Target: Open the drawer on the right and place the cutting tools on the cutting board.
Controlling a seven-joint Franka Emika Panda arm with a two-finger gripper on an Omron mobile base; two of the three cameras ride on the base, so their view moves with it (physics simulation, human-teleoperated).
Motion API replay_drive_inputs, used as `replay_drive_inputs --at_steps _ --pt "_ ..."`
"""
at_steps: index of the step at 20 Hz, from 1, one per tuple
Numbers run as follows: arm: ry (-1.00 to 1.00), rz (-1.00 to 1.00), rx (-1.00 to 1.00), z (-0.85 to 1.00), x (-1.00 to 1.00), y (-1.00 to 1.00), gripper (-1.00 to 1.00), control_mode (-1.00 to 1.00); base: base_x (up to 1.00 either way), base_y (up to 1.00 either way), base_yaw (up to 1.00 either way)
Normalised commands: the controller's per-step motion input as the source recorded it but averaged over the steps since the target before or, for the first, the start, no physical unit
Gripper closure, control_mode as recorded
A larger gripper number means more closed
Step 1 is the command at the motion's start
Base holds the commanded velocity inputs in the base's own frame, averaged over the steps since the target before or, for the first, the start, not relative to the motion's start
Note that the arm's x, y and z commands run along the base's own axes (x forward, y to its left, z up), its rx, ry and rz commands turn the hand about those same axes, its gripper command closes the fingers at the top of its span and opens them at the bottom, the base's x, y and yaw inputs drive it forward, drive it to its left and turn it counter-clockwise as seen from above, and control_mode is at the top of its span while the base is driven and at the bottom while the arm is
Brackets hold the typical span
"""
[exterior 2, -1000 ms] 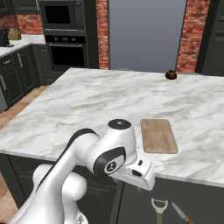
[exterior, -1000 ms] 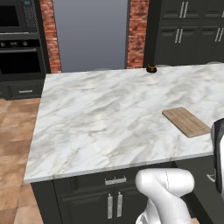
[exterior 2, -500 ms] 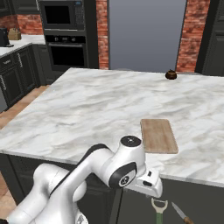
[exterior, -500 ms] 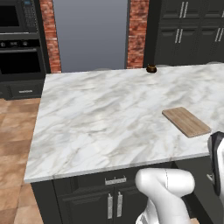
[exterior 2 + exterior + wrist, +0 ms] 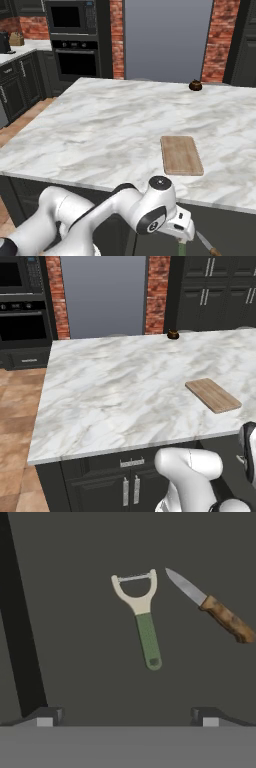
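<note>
The gripper [image 5: 127, 714] hangs wide apart and empty above the open drawer [image 5: 75, 662]. On its dark floor lies the green-handled peeler [image 5: 141, 614], pale head pointing away from the gripper, with a brown-handled knife [image 5: 212, 607] just beside it, apart. Farther off, up on the marble tabletop [image 5: 100, 130], the cutting board [image 5: 181, 155] lies bare near the front edge. A small dark round object [image 5: 195, 85] sits by the far edge.

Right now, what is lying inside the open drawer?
In the hand view, the drawer holds a green-handled peeler and, beside it and apart, a knife with a brown handle. The handle's end runs off the picture's edge.
</note>
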Motion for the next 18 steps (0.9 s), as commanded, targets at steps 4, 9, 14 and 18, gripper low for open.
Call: replay_drive_inputs --at_steps 4,9,14,18 --pt "0.00 0.00 0.00 -0.45 0.14 -0.08 -1.00 -1.00 0.00 0.00 0.00" --pt "0.00 0.00 0.00 -0.44 0.16 -0.15 -1.00 -1.00 0.00 0.00 0.00" --pt "0.00 0.00 0.00 -0.46 0.12 -0.26 -1.00 -1.00 0.00 0.00 0.00" --pt "0.00 0.00 0.00 -0.42 0.11 -0.25 -1.00 -1.00 0.00 0.00 0.00"
